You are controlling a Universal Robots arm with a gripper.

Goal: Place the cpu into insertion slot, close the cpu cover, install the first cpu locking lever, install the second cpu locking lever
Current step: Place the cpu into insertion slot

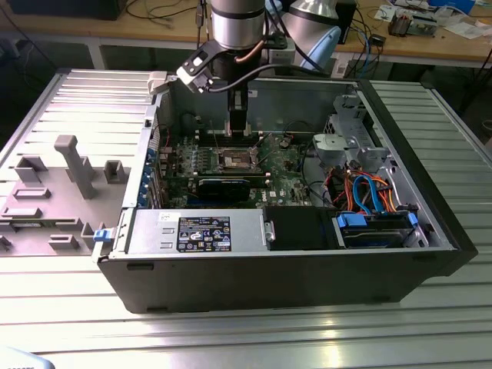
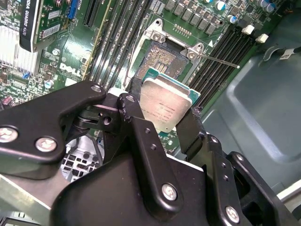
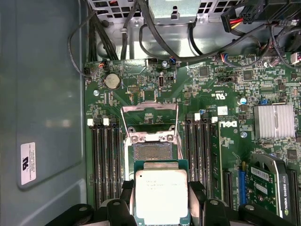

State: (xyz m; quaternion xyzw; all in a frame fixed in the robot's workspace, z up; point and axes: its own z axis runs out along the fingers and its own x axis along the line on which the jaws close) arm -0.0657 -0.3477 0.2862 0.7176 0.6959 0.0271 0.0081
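Two black fingers (image 2: pixel 136 117) of the gripper (image 2: pixel 162 117) pinch the small square silver-topped cpu (image 2: pixel 165 106) by opposite edges, metal top toward both wrist cameras, sides square with the open socket (image 3: pixel 153 151). In the exterior view the gripper hangs at twelve o'clock of the long black graphics card (image 1: pixel 224 187). The silvery cpu cover (image 3: pixel 149 108) stands raised.

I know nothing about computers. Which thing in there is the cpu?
Find the open computer case, then the green motherboard inside. Near the board's bare socket, the robot's black jaws hold the cpu: a small flat square with a dull silver top, unlike the long black graphics card.
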